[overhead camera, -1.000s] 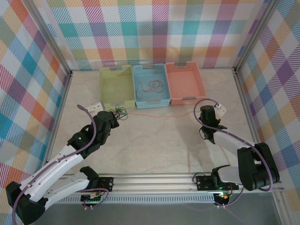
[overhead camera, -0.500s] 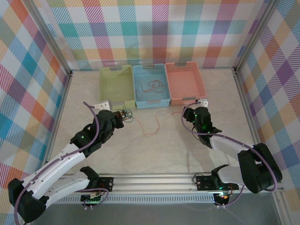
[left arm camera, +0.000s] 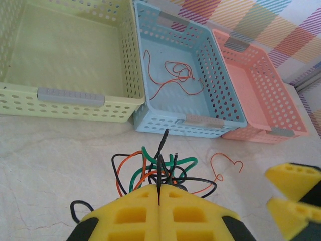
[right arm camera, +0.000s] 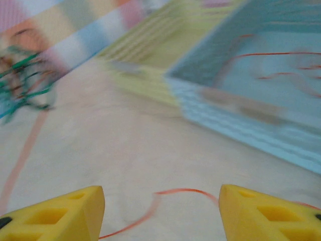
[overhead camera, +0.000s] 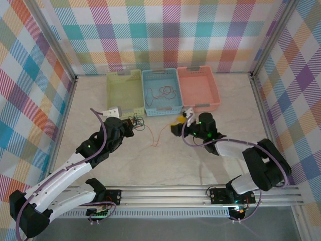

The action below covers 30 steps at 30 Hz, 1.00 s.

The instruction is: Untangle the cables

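Cables (left arm camera: 155,173): a black, green and orange knot held up off the table before the green basket (left arm camera: 25,103). Left gripper (left arm camera: 158,193) was pinched on a black strand. Red cable (right arm camera: 183,190) lay loose between the wide-standing jaws of the right gripper (right arm camera: 160,201). Step judged: freeing the red one — next, close on it and draw it clear.

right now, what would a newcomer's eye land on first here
The tangle of cables, black, green and orange, pinched in the shut left gripper by the green basket's front corner. Then the red cable alone in the blue basket, and a loose red strand before the open right gripper.
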### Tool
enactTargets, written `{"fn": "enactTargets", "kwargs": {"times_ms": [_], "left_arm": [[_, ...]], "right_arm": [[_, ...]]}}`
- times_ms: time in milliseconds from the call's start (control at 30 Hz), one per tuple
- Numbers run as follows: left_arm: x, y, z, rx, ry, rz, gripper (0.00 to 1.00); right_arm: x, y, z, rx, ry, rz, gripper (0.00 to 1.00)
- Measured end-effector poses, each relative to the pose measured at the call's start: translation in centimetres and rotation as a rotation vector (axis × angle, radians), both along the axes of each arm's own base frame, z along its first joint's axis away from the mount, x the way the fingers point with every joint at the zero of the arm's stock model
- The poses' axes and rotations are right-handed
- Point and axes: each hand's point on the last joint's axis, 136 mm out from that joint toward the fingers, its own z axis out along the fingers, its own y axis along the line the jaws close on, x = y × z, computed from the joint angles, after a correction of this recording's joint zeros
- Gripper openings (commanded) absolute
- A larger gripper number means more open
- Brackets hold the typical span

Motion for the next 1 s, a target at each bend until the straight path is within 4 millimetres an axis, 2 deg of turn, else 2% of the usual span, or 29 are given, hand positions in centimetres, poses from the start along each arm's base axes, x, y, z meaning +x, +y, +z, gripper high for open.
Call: {"fn": "enactTargets", "kwargs": {"times_ms": [133,300,467,700,833,1000], "left_arm": [[0.0,-0.1,-0.1,0.000,0.003,-0.003,0.00],[0.1,-0.5,-0.7,0.005,0.021,-0.016,0.00],[0.1,-0.8,-1.0,0.005,0.032,-0.029,0.00],[0.1,-0.9,-0.9,-0.001,0.030,-0.036,0.00],[0.2,-1.1,-0.5,-0.012,0.019,-0.040,0.00],[0.2,-1.1,-0.6,-0.012,0.019,-0.040,0.00]], "right_arm": [[-3.3,3.8,0.5,0.020,-0.032,0.212,0.65],[-5.2,6.6,1.4,0.035,-0.062,0.353,0.65],[-5.5,8.3,1.1,0.014,-0.041,0.400,0.62],[-4.4,8.4,-0.3,-0.044,0.007,0.350,0.61],[-3.5,8.8,-1.3,-0.087,0.048,0.324,0.48],[-3.4,8.5,-2.0,-0.115,0.058,0.311,0.15]]}}
